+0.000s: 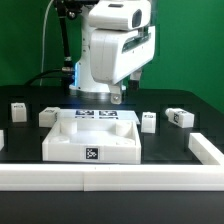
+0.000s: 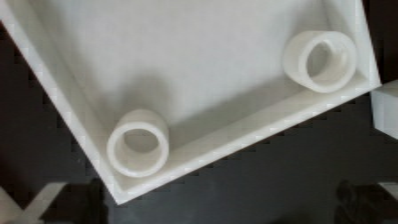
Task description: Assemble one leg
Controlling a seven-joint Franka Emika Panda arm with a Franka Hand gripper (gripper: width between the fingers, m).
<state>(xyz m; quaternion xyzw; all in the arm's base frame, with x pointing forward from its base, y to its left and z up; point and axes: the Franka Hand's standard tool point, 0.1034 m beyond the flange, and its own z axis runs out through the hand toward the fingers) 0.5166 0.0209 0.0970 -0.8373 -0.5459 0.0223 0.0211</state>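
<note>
Hand point(image 1: 116, 97) hovers over the far edge of the panel point(image 1: 65, 148), fingers apart and empty. Leg point(image 1: 148, 120) lies on the worktop point(image 1: 170, 143) just beside the panel, at the exterior view's right. Step: approach, leg ungrasped. Likely next: shift across, descend, clamp the leg.

**Panel corners under the wrist camera**

A large flat white plastic panel point(image 2: 196, 70) with a raised rim lies skewed across the picture, 2 corners showing. Inside it, 1 round white collar point(image 2: 141, 145) stands near one corner and a 2nd collar point(image 2: 324, 60) farther along the rim. Black table point(image 2: 32, 140) surrounds it. A white block's edge point(image 2: 388, 105) lies near the rim. The gripper point(image 2: 199, 206) has its blurred fingers point(image 2: 45, 203) spread apart.
</note>
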